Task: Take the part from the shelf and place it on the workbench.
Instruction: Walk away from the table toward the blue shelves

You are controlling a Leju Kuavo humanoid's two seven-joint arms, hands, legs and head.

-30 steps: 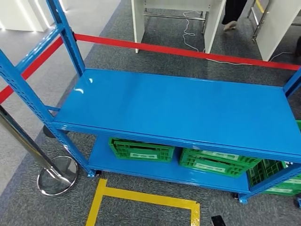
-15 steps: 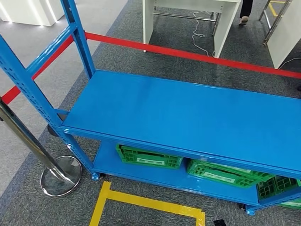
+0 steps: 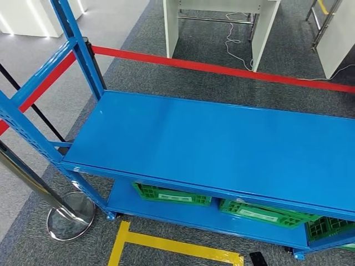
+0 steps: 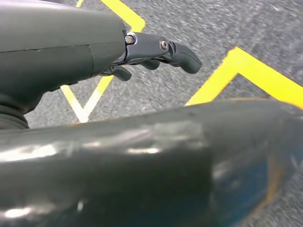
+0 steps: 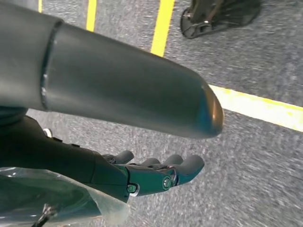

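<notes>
The blue shelf stretches across the head view, its top board bare. My right hand hangs over the grey carpet with its fingers stretched out. Clear plastic shows beside the hand's base, outside the fingers and thumb; the hand holds nothing. My left hand hangs over the carpet, fingers loosely apart and holding nothing.
Green crates stand on the shelf's lower board. A chrome stanchion with red barrier tape stands at the shelf's left end. Yellow floor tape runs in front of the shelf, and white bench legs stand beyond it.
The whole picture has shifted, so the camera has moved: the shelf now sits slightly lower and further left. A person's feet seen at the back earlier are out of frame.
</notes>
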